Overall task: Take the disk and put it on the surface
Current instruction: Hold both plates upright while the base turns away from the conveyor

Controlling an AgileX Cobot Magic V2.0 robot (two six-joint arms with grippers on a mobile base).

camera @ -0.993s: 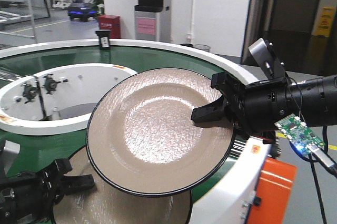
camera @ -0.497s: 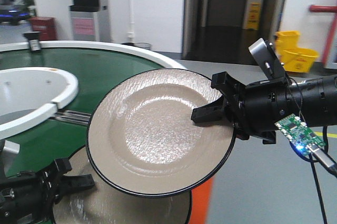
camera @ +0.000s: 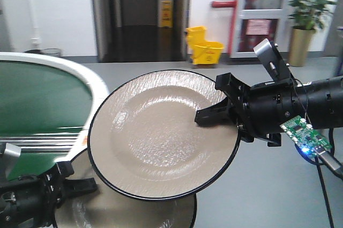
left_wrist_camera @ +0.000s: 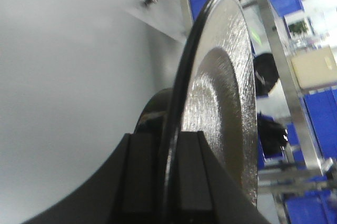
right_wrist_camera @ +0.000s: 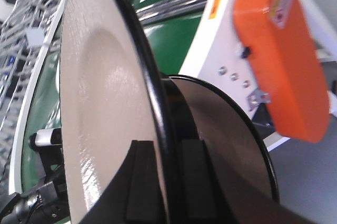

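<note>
Disk [camera: 161, 137] tilted, dished face up

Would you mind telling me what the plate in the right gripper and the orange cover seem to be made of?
The plate looks like glazed ceramic, possibly melamine: glossy beige face with sharp highlights, fine brushed texture, thin black rim. The orange cover looks like moulded plastic: smooth, rounded edges, soft sheen.

Black right arm [camera: 300, 105], grey wrist camera [camera: 269, 57], green circuit board [camera: 304, 131] with blue light, black cables [camera: 324, 185], black left pincer [camera: 80, 179].
</note>
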